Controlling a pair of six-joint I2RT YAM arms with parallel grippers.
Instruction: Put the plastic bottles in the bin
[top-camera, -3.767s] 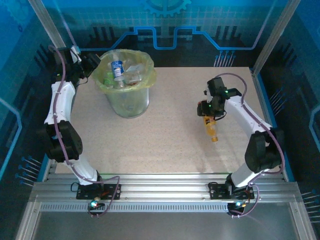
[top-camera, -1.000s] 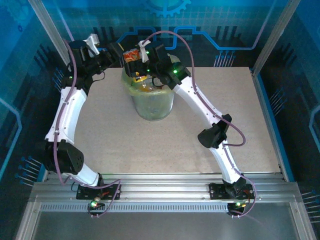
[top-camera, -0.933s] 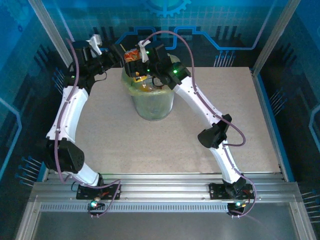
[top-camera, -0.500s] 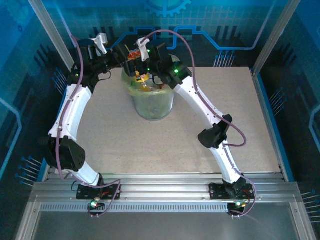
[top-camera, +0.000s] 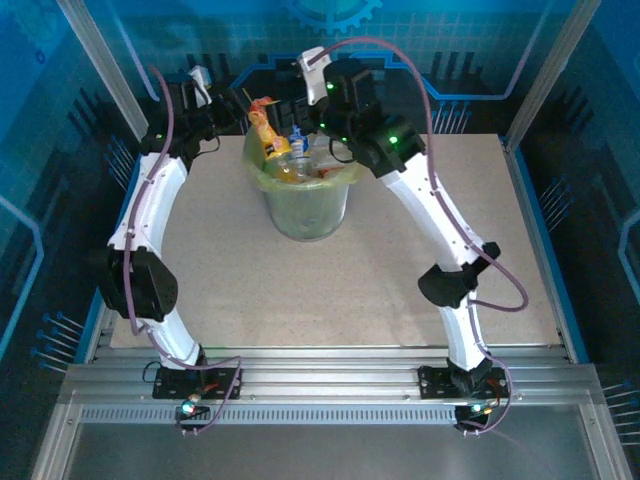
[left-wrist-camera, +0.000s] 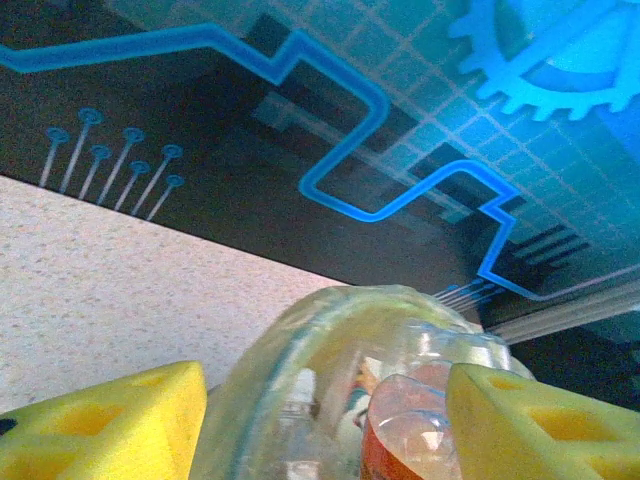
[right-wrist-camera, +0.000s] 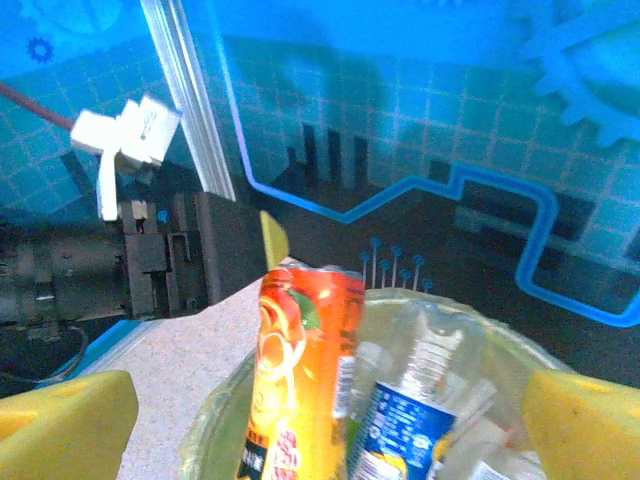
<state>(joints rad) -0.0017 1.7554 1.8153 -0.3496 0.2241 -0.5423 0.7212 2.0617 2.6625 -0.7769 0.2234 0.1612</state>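
At the bin (top-camera: 305, 215), right fingers (right-wrist-camera: 62, 420) gape; left fingers (left-wrist-camera: 100, 422) flank orange bottle (right-wrist-camera: 298, 380), grip unclear.

A speckled beige worktop (top-camera: 400, 290) spreads across the middle. Behind it stands a blue-and-black backdrop (top-camera: 450, 60) printed with bright circuit lines and a gear (left-wrist-camera: 540, 60) (cut off at the picture's edge). Aluminium posts (top-camera: 553, 75) slant up at both far corners. A ribbed metal rail (top-camera: 330, 385) runs along the near edge.
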